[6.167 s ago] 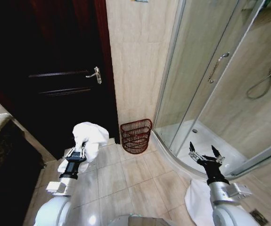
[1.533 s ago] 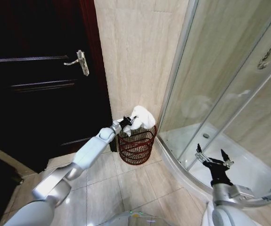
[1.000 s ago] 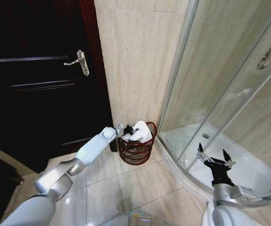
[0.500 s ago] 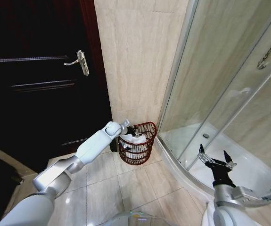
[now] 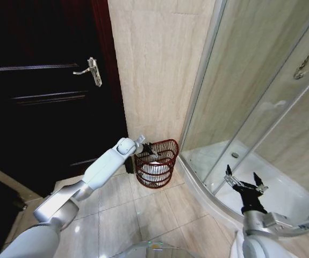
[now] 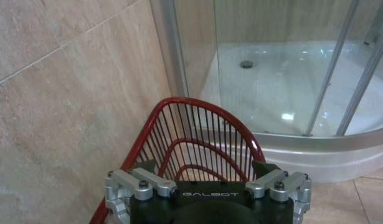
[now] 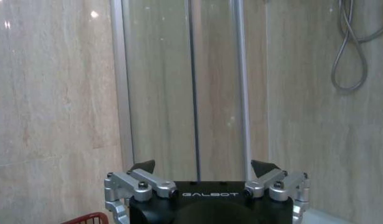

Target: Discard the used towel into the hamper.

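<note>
beige wall tiles point(image 5: 154, 64) and a tiled floor point(image 5: 159, 209) frame the work area, with a dark door point(image 5: 41, 91) on the robot's left and a glass shower enclosure point(image 5: 251, 107) on its right. the hamper point(image 5: 156, 163) stands on the floor against the wall, between the door frame and the curved shower base, a position that keeps it upright and reachable from the front. the towel point(image 5: 153, 169) lies inside the hamper, low down, showing white through the thin bars; judged from this, the drop is complete and only withdrawal of the arm remains. the left gripper point(image 5: 148, 149) is extended over the hamper's near rim, at the rim's door side. in the left wrist view the left gripper's fingers point(image 6: 269, 169) stand wide apart and hold nothing, with the red bars of the hamper visible in the gap between them; this open setting is consistent with a release made directly above the opening so that the cloth falls in rather than over the edge. the right gripper point(image 5: 244, 183) is parked low on the right, in front of the shower base and well apart from the hamper; its fingers point(image 7: 266, 168) are also spread wide and empty, facing the glass panels. a shower hose point(image 7: 347, 51) hangs on the far wall. possible fault: the open left fingers sit close to the rim, so a careless retreat could catch the bars and tip the light basket.
</note>
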Robot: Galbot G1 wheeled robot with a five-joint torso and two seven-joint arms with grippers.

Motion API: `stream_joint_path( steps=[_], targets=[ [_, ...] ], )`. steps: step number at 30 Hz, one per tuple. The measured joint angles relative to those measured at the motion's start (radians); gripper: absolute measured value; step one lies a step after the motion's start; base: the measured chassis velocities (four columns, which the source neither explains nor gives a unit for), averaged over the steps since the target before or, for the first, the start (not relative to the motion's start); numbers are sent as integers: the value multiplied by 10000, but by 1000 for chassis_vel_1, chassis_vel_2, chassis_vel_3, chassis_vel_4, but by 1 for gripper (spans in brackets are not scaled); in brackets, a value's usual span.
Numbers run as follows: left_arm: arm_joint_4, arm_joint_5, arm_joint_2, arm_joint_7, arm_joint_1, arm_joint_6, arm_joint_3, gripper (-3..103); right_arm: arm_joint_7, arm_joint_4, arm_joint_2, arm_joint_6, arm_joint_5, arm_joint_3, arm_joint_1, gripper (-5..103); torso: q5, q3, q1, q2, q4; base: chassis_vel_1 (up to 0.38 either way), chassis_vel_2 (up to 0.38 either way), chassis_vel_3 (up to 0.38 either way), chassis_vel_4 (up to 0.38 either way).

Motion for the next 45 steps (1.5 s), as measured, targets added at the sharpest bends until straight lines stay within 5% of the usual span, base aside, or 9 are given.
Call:
stream_joint_path(
  steps=[3,4,7,12,18,23,27,34,45],
  targets=[
    [-121,-253,7,-381,351,-1185,-149,100,13,59,7,-64,-10,-35,24,100,-2,1,0,0,-1,0,0,0,0],
    [-121,-253,7,-381,351,-1185,-149,100,13,59,7,-64,-10,-35,24,100,-2,1,0,0,-1,0,0,0,0],
    [-884,-1138,286,-1467,1289,-3132,-633,100,12,41,-12,-70,-58,-56,122,100,-3,1,1,0,-4,0,0,0,0],
    [-2098,-1381,585,-2216,2431,-3733,-1561,100,11,-25,-56,-81,-109,-149,231,100,0,0,0,1,-1,0,0,0,0],
    [-4507,-1231,1019,-4532,5528,-4706,-3716,100,7,-18,-204,-225,-128,-274,417,100,-4,0,0,2,6,0,0,0,0],
    [-5838,-610,464,-6317,7624,-5568,-5327,100,-95,11,-240,-207,-136,-335,308,100,-3,0,0,2,-3,0,0,0,0],
    [-6595,-281,-177,-6844,9106,-5907,-6545,100,-216,18,-175,-31,-199,-365,144,100,-1,0,-1,2,0,0,0,0,0],
    [-7196,44,-753,-6811,10938,-6694,-8104,100,-702,235,-89,-11,-163,-193,-4,100,-3,-1,-1,3,1,0,0,0,0],
    [-8337,34,-1452,-6634,12423,-6376,-9107,100,-917,298,106,163,-289,-227,-149,100,-1,0,0,3,0,0,0,0,0]
  ],
)
